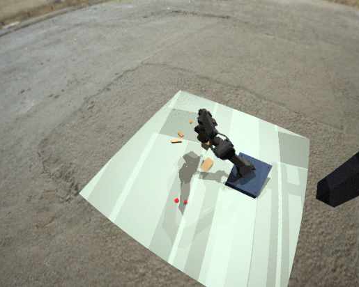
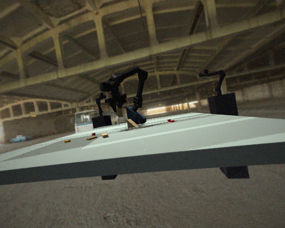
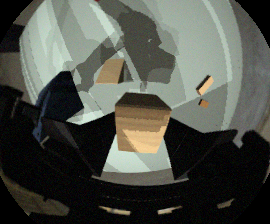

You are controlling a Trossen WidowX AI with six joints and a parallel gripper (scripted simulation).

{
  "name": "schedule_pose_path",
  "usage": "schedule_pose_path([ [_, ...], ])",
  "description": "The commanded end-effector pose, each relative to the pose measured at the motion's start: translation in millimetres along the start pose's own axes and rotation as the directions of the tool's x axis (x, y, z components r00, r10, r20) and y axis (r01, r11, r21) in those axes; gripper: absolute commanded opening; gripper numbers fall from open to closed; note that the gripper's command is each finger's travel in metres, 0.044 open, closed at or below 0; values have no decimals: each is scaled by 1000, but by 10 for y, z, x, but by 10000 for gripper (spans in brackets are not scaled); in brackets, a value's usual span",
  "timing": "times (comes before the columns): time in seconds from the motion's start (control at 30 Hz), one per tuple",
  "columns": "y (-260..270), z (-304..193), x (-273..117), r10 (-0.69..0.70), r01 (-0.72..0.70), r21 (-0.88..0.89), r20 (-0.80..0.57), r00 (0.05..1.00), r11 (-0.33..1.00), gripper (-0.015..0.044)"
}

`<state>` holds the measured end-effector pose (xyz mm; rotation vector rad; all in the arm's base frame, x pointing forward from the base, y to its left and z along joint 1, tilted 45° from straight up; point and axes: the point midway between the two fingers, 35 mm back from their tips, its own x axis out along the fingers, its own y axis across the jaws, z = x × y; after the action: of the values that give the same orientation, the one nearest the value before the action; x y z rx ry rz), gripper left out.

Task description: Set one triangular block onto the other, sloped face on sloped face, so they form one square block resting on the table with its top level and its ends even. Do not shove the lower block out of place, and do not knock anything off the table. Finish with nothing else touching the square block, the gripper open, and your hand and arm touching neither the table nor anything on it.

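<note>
Gripper (image 2: 119,108) (image 3: 140,115) is clamped on one triangular block (image 1: 205,145) (image 2: 119,112) (image 3: 143,125), a fingertip on each side, held up off the table (image 1: 145,195) (image 2: 156,141) (image 3: 196,50). The other triangular block (image 1: 207,164) (image 2: 131,123) (image 3: 111,71) sits on the table near the blue base plate (image 1: 263,168) (image 2: 138,117) (image 3: 61,100), apart from the held one. Not stacked: open air between the two in the exterior view. Can't tell from these views how well the sloped faces line up. Arm (image 1: 225,149) (image 2: 141,86) reaches out from the base plate, elbow high, gripper end bent down toward the table. Loose bits on the table: long tan block (image 1: 176,141) (image 2: 104,135) (image 3: 205,85), smaller orange block (image 1: 180,134) (image 2: 92,138) (image 3: 203,103) just beside it, little orange cube (image 1: 191,122) (image 2: 67,141) farther out. Two small red cubes (image 1: 177,200) (image 2: 170,120) sit close together, well apart from the orange pieces. Another red cube (image 2: 93,134) shows in the exterior view, beyond the orange block.
</note>
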<state>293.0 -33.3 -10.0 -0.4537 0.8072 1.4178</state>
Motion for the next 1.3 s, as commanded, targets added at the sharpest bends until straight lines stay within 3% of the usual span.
schedule_pose_path([
  [0.0, 66, 154, -55, -2, 2, 2, 0, 1000, 1000, 0],
  [0.93, 723, 1250, -319, 9, -9, 12, 20, 1000, 1000, 0],
  [1.27, 743, 1215, -124, 10, -10, 12, 19, 1000, 1000, 0],
])
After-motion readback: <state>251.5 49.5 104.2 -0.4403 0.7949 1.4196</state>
